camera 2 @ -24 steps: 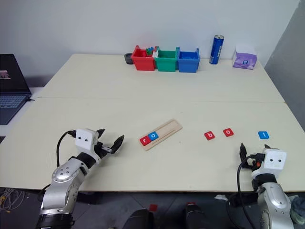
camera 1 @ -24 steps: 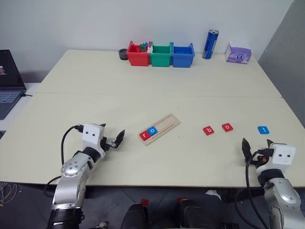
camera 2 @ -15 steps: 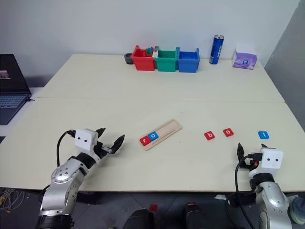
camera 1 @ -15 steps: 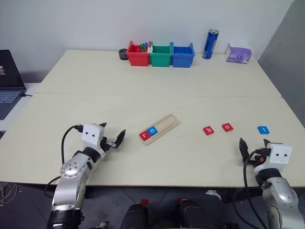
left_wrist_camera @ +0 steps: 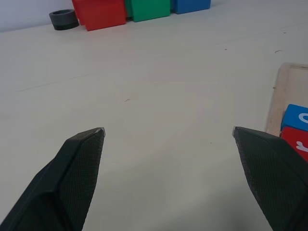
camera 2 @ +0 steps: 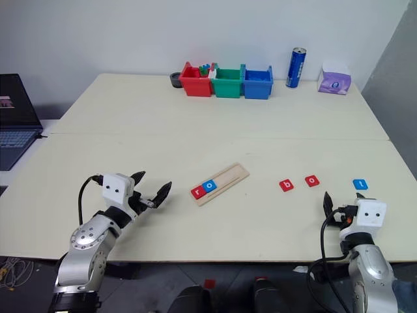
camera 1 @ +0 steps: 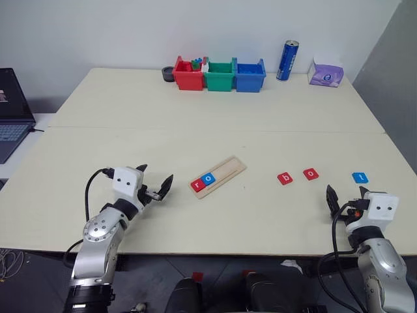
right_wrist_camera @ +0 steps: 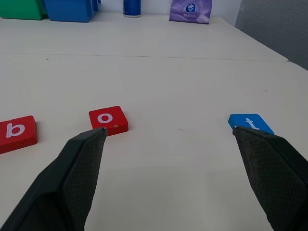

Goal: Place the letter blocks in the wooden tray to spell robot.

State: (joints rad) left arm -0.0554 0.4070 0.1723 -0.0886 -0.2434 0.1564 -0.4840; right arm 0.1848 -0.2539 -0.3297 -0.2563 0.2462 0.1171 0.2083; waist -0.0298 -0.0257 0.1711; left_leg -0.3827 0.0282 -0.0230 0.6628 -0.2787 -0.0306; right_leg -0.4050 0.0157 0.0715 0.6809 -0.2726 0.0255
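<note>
From the head cameras, the wooden tray is lying slantwise in the middle of the table, with a red r block and a blue o block sitting side by side at its near end. The left gripper is hovering to the left of the tray, apart from it, its fingers spreading wide and holding nothing. To the right of the tray, three loose blocks are lying in a rough row on the table: a red b block, a red o block and a blue t block. The right gripper is hanging near the table's front edge, just short of the blue t block, fingers wide and empty. At the far edge, red, green and blue bins, a blue can and a purple tissue pack are standing well away. A laptop is being cut off at the left border.

In the left wrist view, the two black fingers are standing wide apart over bare table. The tray's end is showing beside one finger, and the picture's edge is cutting off the red and blue blocks and their letters.

In the right wrist view, the fingers are also gaping wide. The red o block is lying just past one fingertip, the blue t block just past the other, neither clearly touching. The red b block is being cut off at the picture's edge.
</note>
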